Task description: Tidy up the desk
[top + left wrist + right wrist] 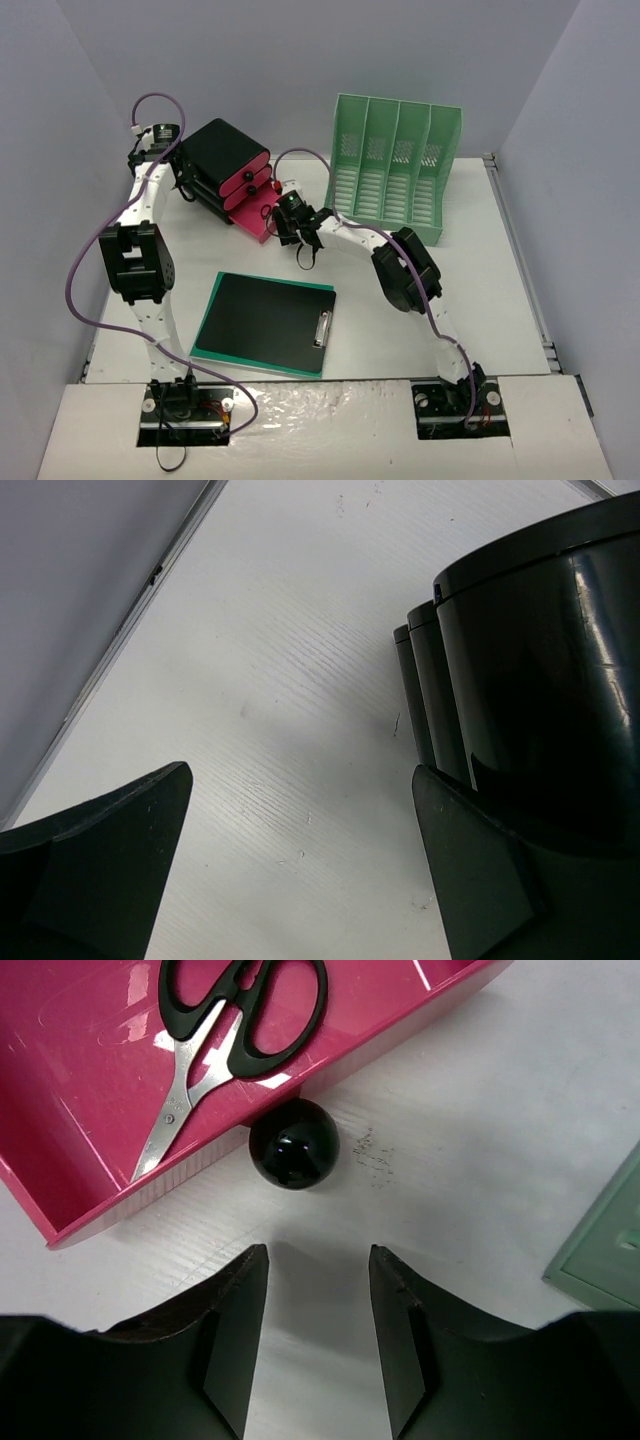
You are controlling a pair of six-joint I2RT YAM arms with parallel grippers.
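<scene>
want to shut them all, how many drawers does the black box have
3. The top drawer and middle drawer sit shut in the black box. The bottom drawer is pulled out, with scissors inside. None seems hidden.

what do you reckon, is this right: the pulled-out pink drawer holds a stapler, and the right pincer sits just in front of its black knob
Not quite: the pink drawer holds scissors, not a stapler, as the right wrist view shows. The rest stands: the right pincer sits just in front of its black knob.
</scene>
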